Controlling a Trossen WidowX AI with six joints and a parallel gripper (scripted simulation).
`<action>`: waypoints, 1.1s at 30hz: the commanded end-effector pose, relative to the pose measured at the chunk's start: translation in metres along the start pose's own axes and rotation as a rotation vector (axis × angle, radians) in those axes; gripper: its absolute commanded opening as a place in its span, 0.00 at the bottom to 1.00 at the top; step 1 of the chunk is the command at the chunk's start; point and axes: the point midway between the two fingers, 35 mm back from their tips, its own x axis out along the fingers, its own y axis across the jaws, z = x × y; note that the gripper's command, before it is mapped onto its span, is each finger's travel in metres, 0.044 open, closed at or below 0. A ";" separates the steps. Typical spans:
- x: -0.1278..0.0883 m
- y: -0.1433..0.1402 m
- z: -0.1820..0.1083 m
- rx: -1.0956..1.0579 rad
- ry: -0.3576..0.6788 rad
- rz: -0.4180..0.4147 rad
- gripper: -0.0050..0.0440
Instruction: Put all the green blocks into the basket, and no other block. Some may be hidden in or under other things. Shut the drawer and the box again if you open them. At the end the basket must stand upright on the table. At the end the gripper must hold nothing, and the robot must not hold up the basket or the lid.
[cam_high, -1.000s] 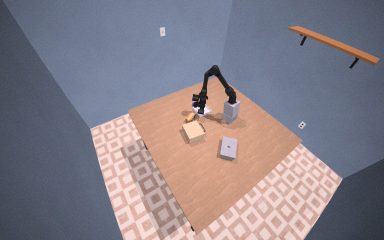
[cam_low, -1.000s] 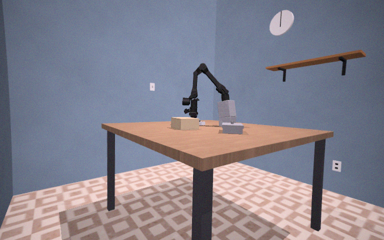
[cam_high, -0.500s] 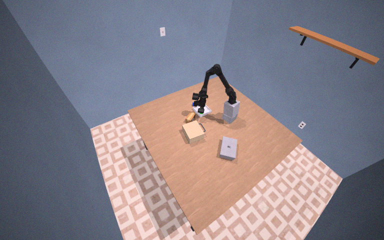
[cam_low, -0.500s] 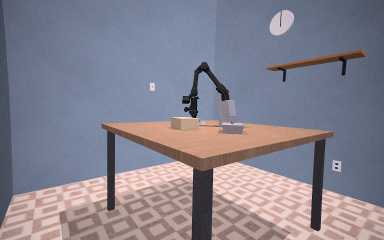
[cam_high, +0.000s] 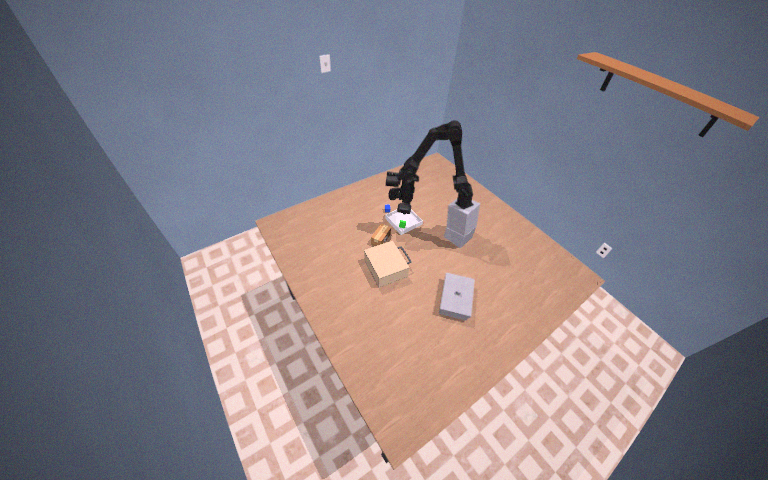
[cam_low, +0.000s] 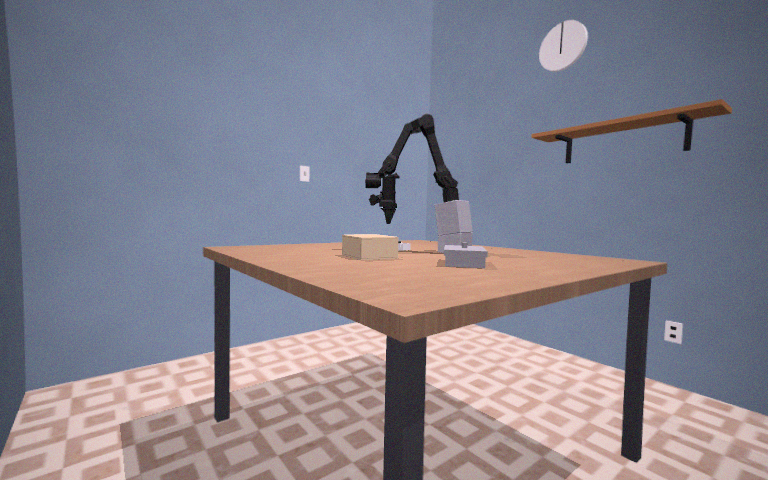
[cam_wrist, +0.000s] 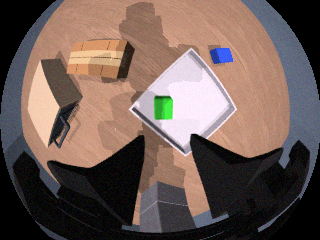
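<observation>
A green block (cam_high: 402, 224) lies inside the white square basket (cam_high: 404, 219), which stands on the table near the arm's base. In the wrist view the green block (cam_wrist: 163, 107) rests on the left part of the basket floor (cam_wrist: 182, 102). My gripper (cam_high: 403, 207) hangs above the basket. Its fingers stand apart with nothing between them, well clear of the block. From the side the gripper (cam_low: 389, 217) is raised above the table. A blue block (cam_high: 387, 208) sits on the table just beyond the basket and also shows in the wrist view (cam_wrist: 222, 55).
A small wooden piece (cam_high: 381, 232) lies beside the basket. A tan drawer unit (cam_high: 386, 263) with a dark handle (cam_high: 404, 254) stands in front of it. A grey lidded box (cam_high: 457, 295) stands nearer the table's front. The arm's grey pedestal (cam_high: 462, 223) is to the right.
</observation>
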 end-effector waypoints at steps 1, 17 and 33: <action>-0.019 0.000 0.002 0.000 -0.009 -0.002 0.52; -0.018 0.106 0.003 -0.427 -0.009 -0.004 1.00; -0.018 0.228 -0.046 -0.841 -0.008 -0.006 1.00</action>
